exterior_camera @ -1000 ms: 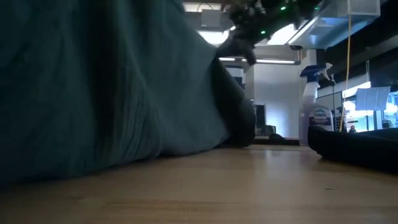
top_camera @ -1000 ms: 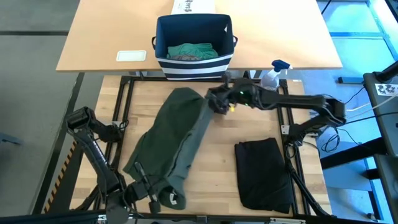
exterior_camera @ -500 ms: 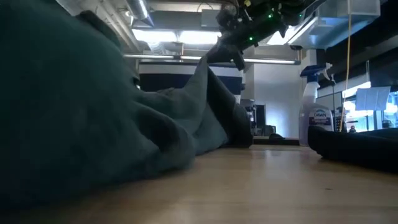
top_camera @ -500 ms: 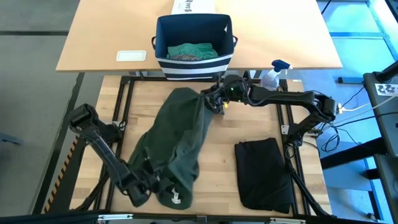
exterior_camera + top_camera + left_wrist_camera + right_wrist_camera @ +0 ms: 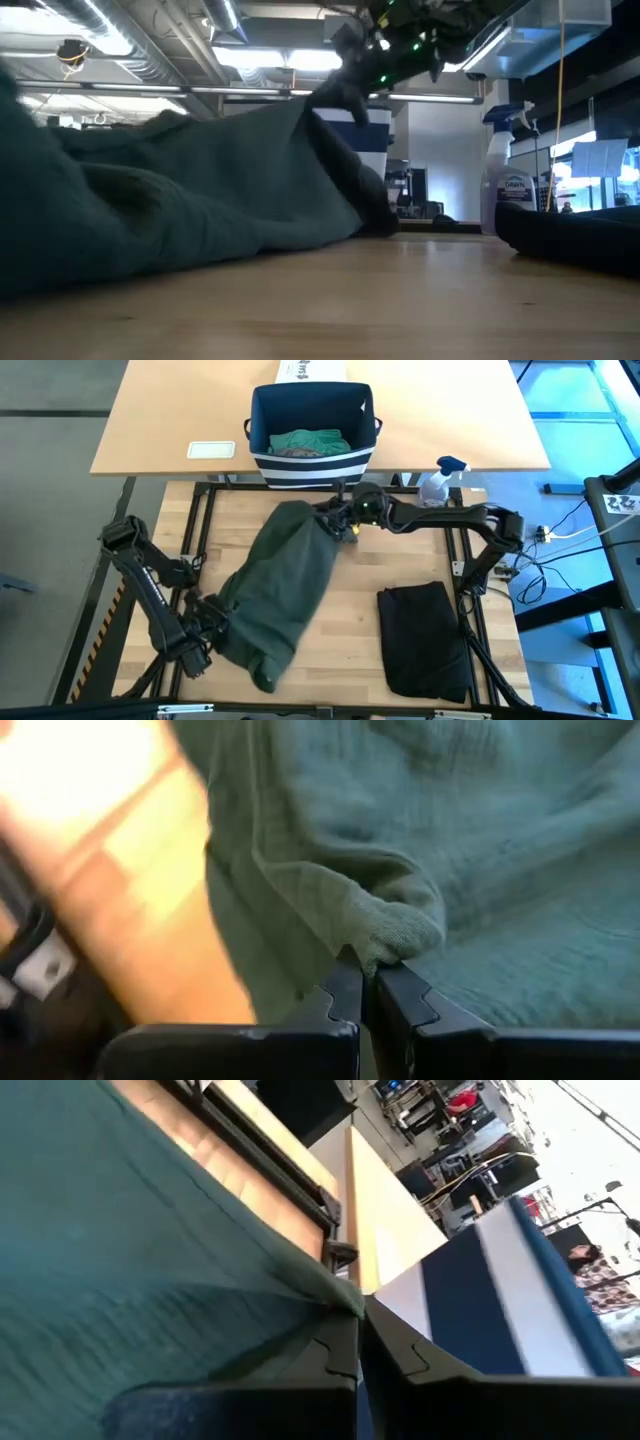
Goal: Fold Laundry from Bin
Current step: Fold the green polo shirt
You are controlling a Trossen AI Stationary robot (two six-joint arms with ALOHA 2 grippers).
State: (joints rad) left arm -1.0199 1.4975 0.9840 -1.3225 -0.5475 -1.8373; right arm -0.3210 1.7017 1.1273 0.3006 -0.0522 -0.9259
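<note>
Stretching the dark green garment across the frame's centre to flatten it for folding, the left gripper pinches its lower-left hem and the right gripper its upper corner, while the bin above holds teal-green laundry; a folded black garment lies lower right.

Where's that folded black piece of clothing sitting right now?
In the high view, the black garment lies flat on the wooden table's right side, right of the dark green garment and nearer the front edge than the spray bottle.
</note>
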